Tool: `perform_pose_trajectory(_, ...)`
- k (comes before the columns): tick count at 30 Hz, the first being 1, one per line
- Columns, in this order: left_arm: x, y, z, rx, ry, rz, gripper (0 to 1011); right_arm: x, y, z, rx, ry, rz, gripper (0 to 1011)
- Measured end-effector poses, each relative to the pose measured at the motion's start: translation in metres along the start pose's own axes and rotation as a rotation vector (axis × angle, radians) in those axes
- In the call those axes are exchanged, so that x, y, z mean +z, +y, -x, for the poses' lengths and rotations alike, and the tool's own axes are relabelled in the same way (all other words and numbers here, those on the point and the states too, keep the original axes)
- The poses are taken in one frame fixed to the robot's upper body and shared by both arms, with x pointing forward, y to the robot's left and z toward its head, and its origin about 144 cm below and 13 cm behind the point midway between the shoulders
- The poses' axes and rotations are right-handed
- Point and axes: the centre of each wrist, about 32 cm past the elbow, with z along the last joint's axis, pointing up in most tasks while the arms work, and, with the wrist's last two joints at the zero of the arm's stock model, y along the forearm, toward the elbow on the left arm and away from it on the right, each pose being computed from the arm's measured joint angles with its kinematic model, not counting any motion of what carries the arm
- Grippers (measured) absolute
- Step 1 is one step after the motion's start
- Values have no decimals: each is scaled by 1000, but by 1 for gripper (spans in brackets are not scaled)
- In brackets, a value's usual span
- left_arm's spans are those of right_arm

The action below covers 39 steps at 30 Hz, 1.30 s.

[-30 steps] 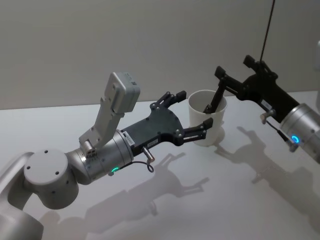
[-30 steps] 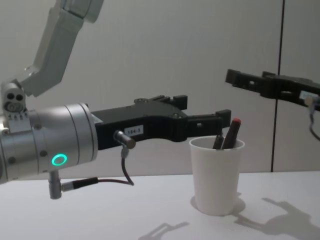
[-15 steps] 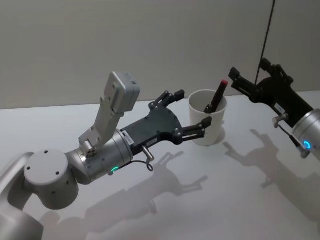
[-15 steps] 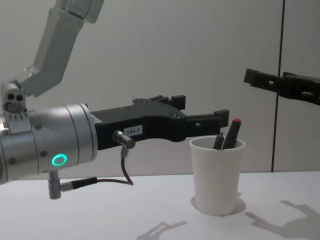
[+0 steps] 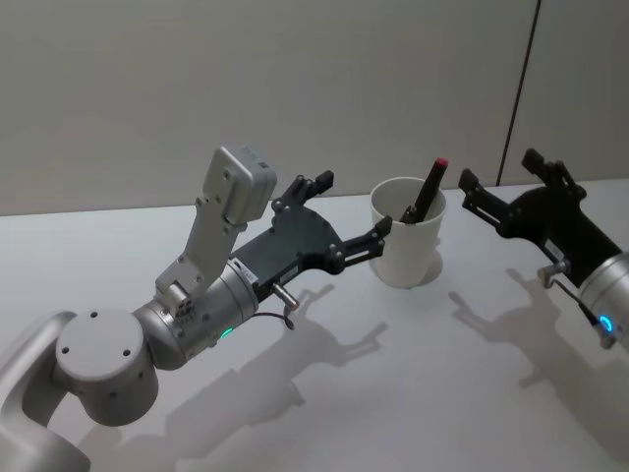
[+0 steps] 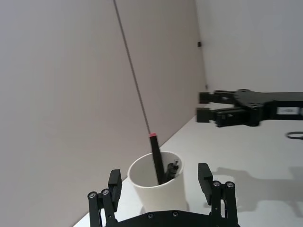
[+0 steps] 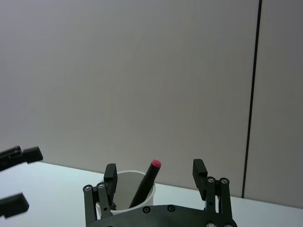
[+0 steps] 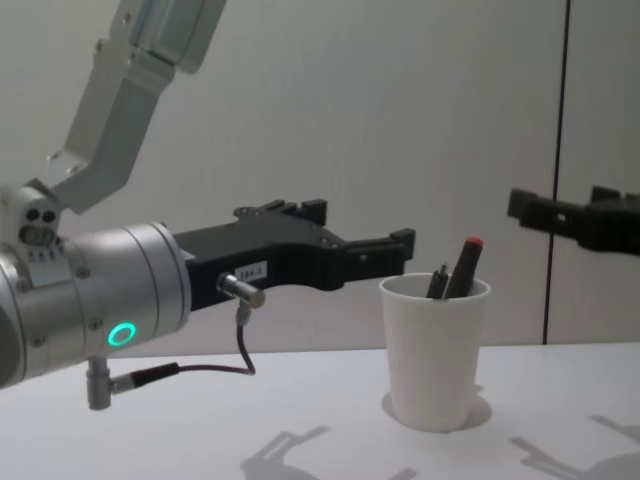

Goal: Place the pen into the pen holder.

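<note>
Pen (image 5: 428,188) is already sitting in the pen holder (image 5: 407,246), leaning against the rim with its red cap poking up above the top, and there's a second dark pen-ish thing (image 8: 437,283) in there beside it. The cup stands upright on the white table (image 5: 393,393), toward the far edge and a bit right of the middle. Left gripper (image 5: 346,214) hangs just beside the cup on its left, jaws spread wide and holding nothing, not touching it as far as I can tell. Right gripper (image 5: 470,194) is off to the cup's right, above the table, jaws also spread and empty; in the chest view it sits near the right edge, well apart from the cup. So my read is the actual placing step looks done, and we're at the clearing-away part. Next move just calls for both arms to pull back without clipping the cup or the sticking-out cap, since a paper cup like that probably tips easily, the left one especially given how close it is
</note>
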Motion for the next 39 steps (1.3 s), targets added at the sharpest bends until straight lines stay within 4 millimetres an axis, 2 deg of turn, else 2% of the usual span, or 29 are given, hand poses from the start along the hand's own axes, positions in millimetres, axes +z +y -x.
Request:
perform_pose_trajectory(18, -7, 3, 13, 220, -54, -30, 1001, -13, -34, 20, -107, -85, 68, 1001)
perform_pose_trajectory(28, -10, 4, 18, 319, -81, -39, 1001, -14, -35, 21, -112, -89, 71, 1002)
perform_pose_trajectory(39, -10, 5, 19, 337, -86, -41, 1001, -14, -35, 21, -111, -90, 71, 1002)
